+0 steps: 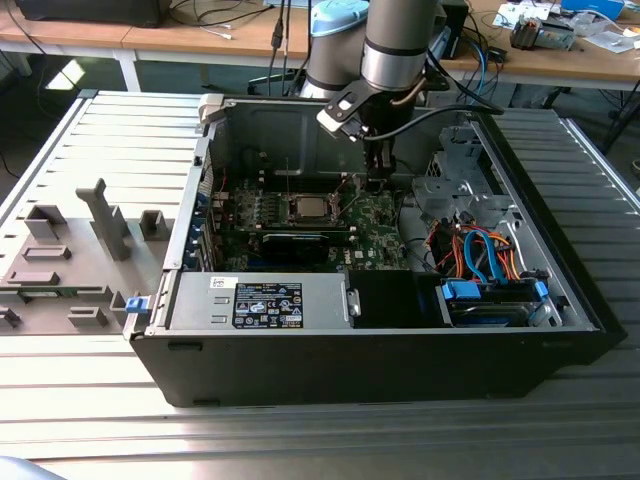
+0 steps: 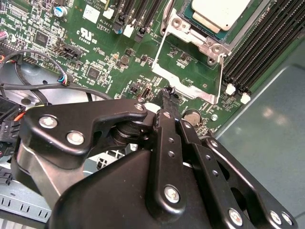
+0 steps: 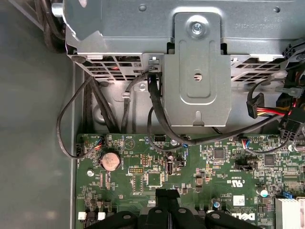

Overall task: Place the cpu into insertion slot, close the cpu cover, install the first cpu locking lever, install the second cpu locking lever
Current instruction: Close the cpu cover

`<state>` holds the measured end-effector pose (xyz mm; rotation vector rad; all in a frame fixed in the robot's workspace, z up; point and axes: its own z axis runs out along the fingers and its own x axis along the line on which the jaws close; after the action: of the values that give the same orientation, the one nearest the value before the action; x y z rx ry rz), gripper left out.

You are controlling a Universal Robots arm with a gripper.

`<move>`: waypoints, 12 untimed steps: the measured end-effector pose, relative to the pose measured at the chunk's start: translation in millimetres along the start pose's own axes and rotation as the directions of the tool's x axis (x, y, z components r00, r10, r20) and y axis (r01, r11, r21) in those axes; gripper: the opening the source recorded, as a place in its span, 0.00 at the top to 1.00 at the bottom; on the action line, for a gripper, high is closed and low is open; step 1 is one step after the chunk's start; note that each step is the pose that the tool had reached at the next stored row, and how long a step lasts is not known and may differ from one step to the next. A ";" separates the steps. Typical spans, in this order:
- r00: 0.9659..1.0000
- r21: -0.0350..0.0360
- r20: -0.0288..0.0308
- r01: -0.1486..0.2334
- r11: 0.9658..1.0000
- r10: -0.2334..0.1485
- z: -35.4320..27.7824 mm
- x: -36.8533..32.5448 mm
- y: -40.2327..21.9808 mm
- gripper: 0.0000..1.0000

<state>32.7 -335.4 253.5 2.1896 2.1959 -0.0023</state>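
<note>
Motherboard (image 2: 109,57): cpu (image 2: 219,12) near pincer (image 2: 167,95), not touching.

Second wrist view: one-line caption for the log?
Gripper low over the motherboard beside the insertion slot, where the cpu sits.

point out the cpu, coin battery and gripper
cpu (image 2: 220,12): second wrist view, on its silver top
coin battery (image 3: 109,161): first wrist view, on its round face
gripper (image 2: 167,93): second wrist view, between its fingertips

cpu (image 2: 220,12) top matt silvery metal; cpu cover (image 2: 200,44) bare shiny steel; gripper (image 2: 167,95) matt black, bright screws; motherboard (image 3: 219,176) glossy green; drive bracket (image 3: 195,71) dull grey sheet metal
</note>
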 end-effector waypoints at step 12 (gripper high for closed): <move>1.000 -0.001 0.000 0.000 1.000 0.000 -0.3 0.0 -3.1 0.89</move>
<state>29.7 -335.4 253.7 2.1892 2.1955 -0.0013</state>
